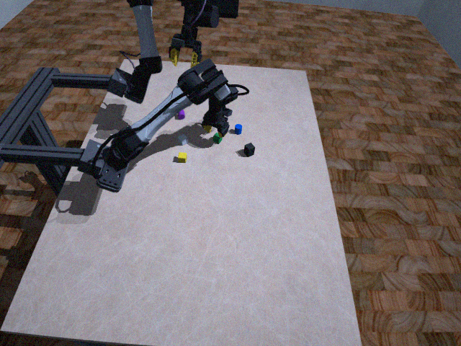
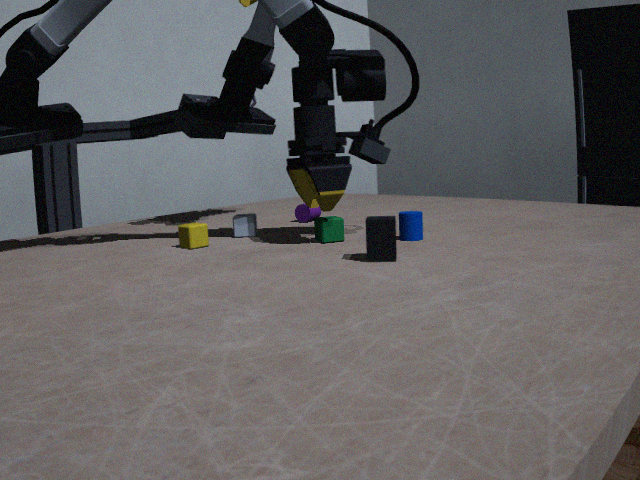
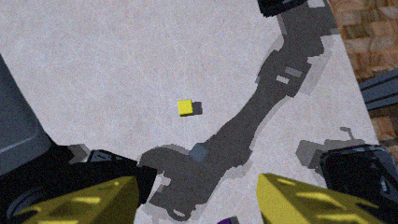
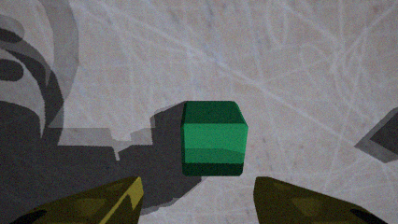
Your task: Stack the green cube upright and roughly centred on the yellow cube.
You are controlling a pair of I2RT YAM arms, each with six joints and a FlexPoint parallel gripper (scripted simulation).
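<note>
Parquet floor [image 1: 402, 156] [image 2: 628, 459] [image 3: 366, 47] around the pale tabletop [image 1: 223, 241] [image 2: 310, 361] [image 3: 117, 61] [image 4: 290, 47] from the top, with the green cube [image 1: 217, 138] [image 2: 329, 229] [image 4: 214, 142] right of and farther than the yellow cube [image 1: 181, 157] [image 2: 193, 235] [image 3: 185, 107], unstacked. From the exterior, right pincer [image 1: 215, 130] [image 2: 321, 202] [image 4: 198, 179] just above the green cube. Through the left wrist, left pincer [image 1: 184, 60] [image 2: 248, 2] [image 3: 197, 179] spread, with nothing between. Through the right wrist, right pincer spread, green cube ahead, ungripped.

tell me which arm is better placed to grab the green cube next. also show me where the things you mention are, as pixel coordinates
Right, I'd say: its open gripper [image 1: 215, 130] [image 2: 321, 205] [image 4: 198, 187] hovers just above the green cube [image 1: 217, 138] [image 2: 329, 229] [image 4: 214, 144]. The left gripper [image 1: 184, 61] [image 3: 197, 184] is open too, but back by the table's far edge.
</note>
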